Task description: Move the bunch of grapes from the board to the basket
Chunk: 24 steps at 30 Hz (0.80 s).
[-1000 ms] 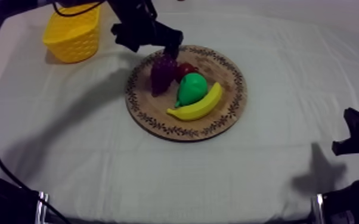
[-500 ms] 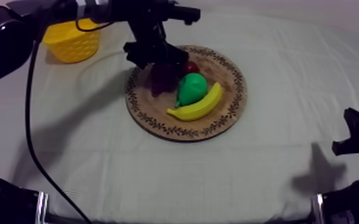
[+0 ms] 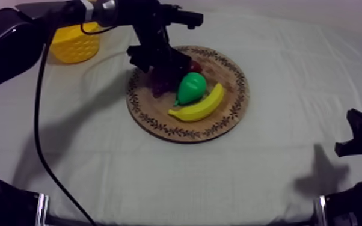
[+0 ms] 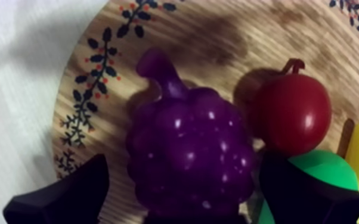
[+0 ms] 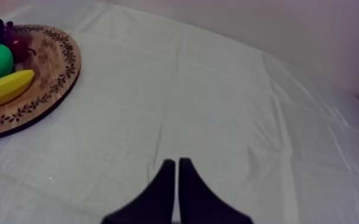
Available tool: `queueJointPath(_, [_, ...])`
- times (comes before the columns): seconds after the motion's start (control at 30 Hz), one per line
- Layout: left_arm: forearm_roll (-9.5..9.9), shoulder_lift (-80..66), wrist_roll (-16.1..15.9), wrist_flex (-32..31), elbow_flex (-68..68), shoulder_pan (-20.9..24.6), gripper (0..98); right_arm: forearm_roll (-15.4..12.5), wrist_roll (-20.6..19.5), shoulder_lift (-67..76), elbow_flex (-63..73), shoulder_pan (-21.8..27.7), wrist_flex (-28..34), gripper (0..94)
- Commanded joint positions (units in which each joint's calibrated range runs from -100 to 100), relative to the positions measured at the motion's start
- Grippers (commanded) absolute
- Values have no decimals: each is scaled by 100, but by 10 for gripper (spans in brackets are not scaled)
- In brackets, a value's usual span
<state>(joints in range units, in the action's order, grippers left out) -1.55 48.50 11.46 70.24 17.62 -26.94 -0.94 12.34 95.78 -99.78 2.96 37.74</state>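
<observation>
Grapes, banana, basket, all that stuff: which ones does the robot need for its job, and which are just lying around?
For the job:
bunch of grapes
wooden board under it
yellow basket
left gripper, open around the grapes

Just lying about:
banana, pear and small red fruit, all on the board
right gripper, shut, away from the board

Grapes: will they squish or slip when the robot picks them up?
Probably not squishy: the grapes look like one shiny moulded lump, so they should lift as one piece. That gloss may make them a bit slippery, though the left pincer stands open either side of their wide part, which should help.
</observation>
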Motion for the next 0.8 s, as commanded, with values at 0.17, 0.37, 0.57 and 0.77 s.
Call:
queueJointPath(0.17, [2, 13, -21, -9, 0, -8, 948, -1, 0, -2, 1, 3, 0, 3])
queueJointPath(0.37, [2, 66, -49, -11, 16, -15, 926, -1, 0, -2, 1, 3, 0, 3])
queueJointPath(0.57, [26, 89, -62, -136, -118, -16, 854, -1, 0, -2, 1, 3, 0, 3])
queueJointPath(0.77, [30, 52, -25, -378, -331, 1, 738, -1, 0, -2, 1, 3, 0, 3])
